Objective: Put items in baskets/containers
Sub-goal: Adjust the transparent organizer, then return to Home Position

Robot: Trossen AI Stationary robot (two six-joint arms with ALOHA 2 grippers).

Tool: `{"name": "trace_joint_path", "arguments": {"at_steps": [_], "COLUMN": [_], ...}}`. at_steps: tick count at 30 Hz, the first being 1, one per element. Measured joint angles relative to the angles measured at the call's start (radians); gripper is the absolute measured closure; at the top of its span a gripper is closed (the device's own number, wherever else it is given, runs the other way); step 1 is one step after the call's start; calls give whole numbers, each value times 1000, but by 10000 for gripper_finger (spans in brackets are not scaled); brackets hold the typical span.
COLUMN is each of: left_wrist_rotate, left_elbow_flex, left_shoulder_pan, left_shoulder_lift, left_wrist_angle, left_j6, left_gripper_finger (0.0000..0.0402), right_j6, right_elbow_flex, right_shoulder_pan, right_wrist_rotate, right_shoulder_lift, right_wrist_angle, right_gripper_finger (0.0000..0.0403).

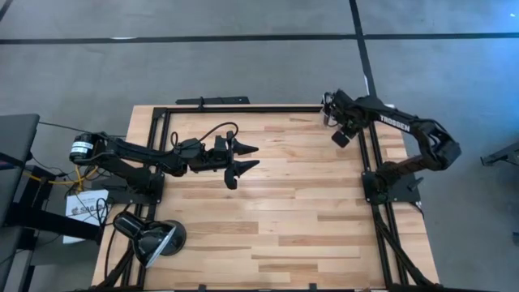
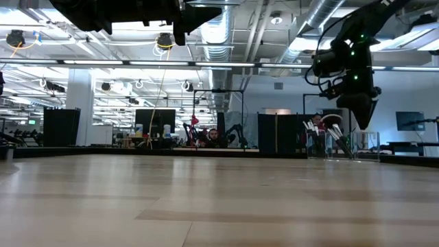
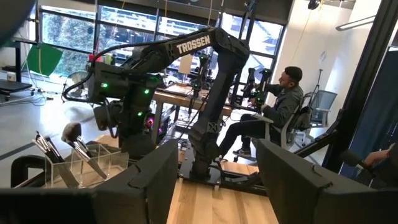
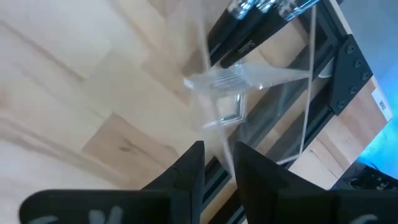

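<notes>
The clear holder [image 2: 336, 145] stands on its base at the table's far right corner, also in the left wrist view [image 3: 81, 165] and from above in the right wrist view [image 4: 224, 102]. Several thin dark brushes [image 2: 328, 134] stand slanted inside it, leaning on its walls, with one fluffy black head [image 3: 71, 132] among them. My right gripper [image 2: 362, 118] hangs just above the holder, pointing down, its fingers a narrow gap apart [image 4: 219, 165] with nothing between them. My left gripper [image 1: 243, 159] hovers half open above the table's left middle [image 3: 217, 180].
A black dome-shaped lamp [image 1: 150, 235] sits at the near left corner. Black frame rails [image 1: 373, 162] run along the table's right and far edges beside the holder. Bare wood [image 1: 300, 211] spreads across the middle. People sit at desks [image 3: 283, 106] beyond the table.
</notes>
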Motion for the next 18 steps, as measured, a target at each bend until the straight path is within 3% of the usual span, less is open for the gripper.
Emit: {"name": "trace_joint_path", "arguments": {"at_steps": [10,18], "left_wrist_rotate": [0,0], "left_elbow_flex": [0,0], "left_shoulder_pan": [0,0], "left_shoulder_lift": [0,0], "left_wrist_angle": [0,-12], "left_j6": [0,9], "left_gripper_finger": [189,188], "right_j6": [115,297], "right_elbow_flex": [0,0], "right_shoulder_pan": [143,392], "right_wrist_rotate": [-31,-134], "right_shoulder_lift": [-144,-296], "right_wrist_angle": [-82,58], "right_gripper_finger": [326,326]}}
